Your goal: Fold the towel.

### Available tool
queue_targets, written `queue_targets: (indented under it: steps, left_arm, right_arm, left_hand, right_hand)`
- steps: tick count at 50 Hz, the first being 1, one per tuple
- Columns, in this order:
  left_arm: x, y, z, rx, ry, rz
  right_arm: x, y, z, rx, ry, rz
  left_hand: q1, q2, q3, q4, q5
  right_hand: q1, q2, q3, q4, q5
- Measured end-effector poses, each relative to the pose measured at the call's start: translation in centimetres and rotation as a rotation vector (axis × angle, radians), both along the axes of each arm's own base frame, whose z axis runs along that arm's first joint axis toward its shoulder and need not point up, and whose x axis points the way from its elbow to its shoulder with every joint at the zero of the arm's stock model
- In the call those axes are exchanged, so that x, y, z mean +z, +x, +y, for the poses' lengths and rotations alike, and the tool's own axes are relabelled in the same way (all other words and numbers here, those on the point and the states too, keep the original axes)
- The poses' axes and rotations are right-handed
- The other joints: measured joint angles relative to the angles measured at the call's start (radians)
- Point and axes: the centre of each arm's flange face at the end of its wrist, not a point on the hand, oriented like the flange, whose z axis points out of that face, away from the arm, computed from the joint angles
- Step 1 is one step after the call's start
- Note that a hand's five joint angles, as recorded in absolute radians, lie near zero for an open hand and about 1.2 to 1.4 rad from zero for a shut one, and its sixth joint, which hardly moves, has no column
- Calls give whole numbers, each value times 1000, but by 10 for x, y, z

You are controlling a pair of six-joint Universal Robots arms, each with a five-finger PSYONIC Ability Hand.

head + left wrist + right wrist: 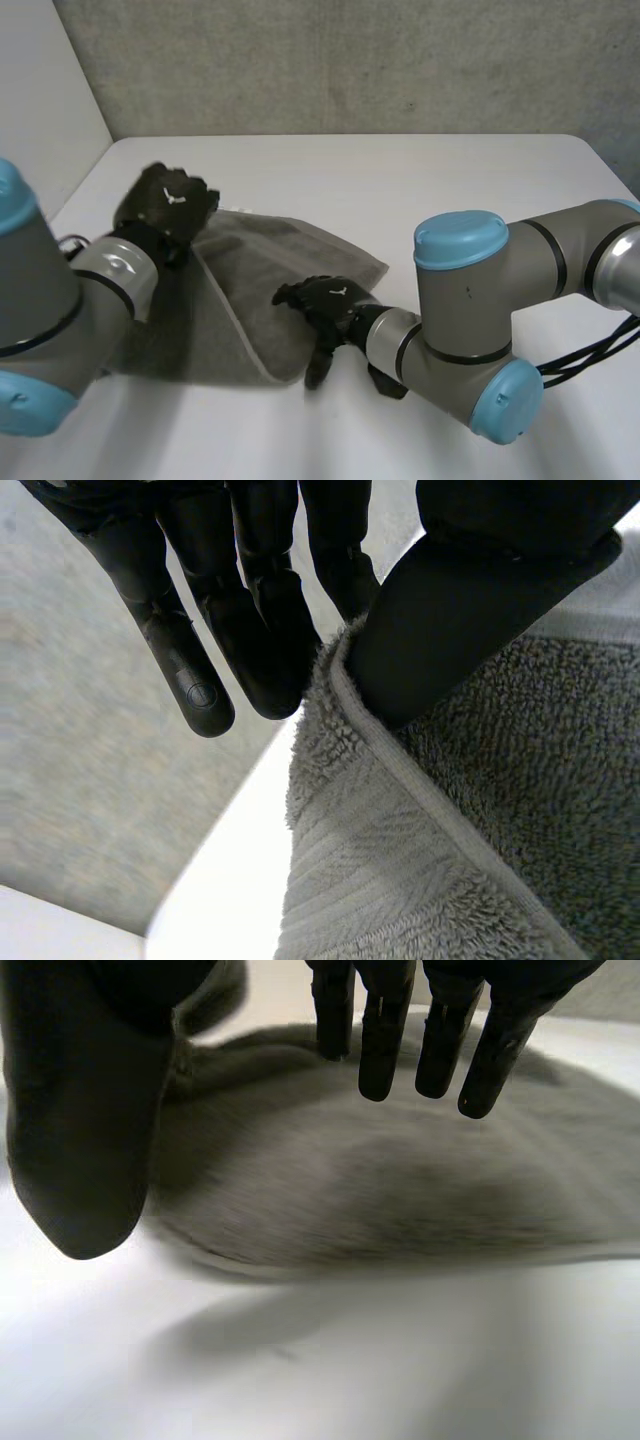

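Observation:
A grey towel lies spread on the white table. My left hand is at the towel's far left corner. In the left wrist view the thumb pinches the towel's hemmed edge against the fingers, and the corner is lifted off the table. My right hand hovers over the towel's near right edge with its fingers straight and spread above the cloth, thumb apart, holding nothing.
A grey wall runs behind the table's far edge, and a white panel stands at the left. Bare table lies to the right of and behind the towel. Both forearms reach in from the sides.

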Motion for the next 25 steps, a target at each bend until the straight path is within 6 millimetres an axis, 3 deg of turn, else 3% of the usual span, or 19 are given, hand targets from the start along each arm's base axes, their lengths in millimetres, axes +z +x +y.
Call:
queue_targets:
  steps: [8,21,24,25]
  left_arm:
    - [30,4,20,-15,-33,25]
    - [53,12,30,8,-76,85]
    - [57,13,32,15,-82,99]
    - [58,14,32,17,-83,105]
  right_arm:
    - [-4,13,5,-11,163,-101]
    - [-22,37,21,15,193,-106]
    - [-27,40,22,8,183,-97]
    - [-28,41,21,-2,172,-93]
  left_hand:
    - [0,0,0,0,0]
    - [0,0,0,0,0]
    - [0,0,0,0,0]
    - [0,0,0,0,0]
  right_hand:
    - [0,0,0,0,0]
    - [8,2,7,7,8]
    - [288,144,289,273,297]
    - [472,301,472,453,482]
